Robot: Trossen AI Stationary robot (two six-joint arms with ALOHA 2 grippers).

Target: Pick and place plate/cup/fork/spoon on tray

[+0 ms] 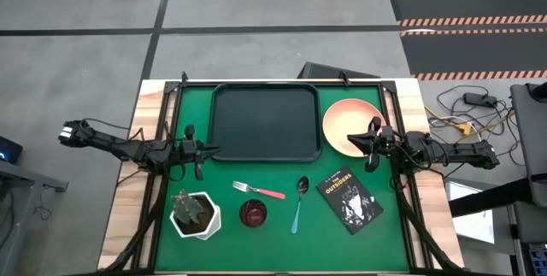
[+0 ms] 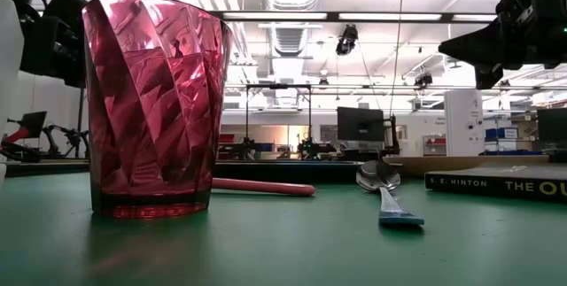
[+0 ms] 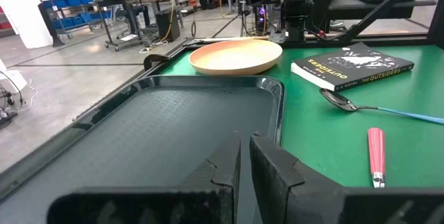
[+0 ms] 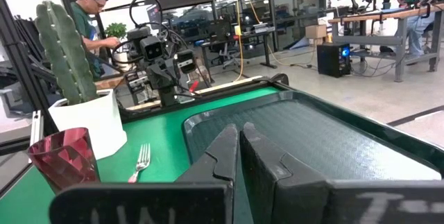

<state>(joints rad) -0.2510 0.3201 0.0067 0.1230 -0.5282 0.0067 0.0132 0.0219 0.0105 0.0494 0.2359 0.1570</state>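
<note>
The black tray (image 1: pixel 265 122) lies at the table's far middle, and the peach plate (image 1: pixel 346 120) rests flat on the green mat to its right. The pink-handled fork (image 1: pixel 259 191), the blue-handled spoon (image 1: pixel 299 201) and the dark red cup (image 1: pixel 253 214) sit on the mat nearer the front; the cup stands upright (image 2: pixel 155 109). My left gripper (image 1: pixel 214 150) is shut and empty over the tray's near left corner (image 3: pixel 173 113). My right gripper (image 1: pixel 354 142) is shut and empty, held above the plate's near edge, pointing at the tray (image 4: pixel 312 134).
A white pot with a cactus (image 1: pixel 195 214) stands at the front left beside the cup. A black book (image 1: pixel 349 199) lies at the front right near the spoon. A person (image 4: pixel 90 16) stands beyond the table's left side.
</note>
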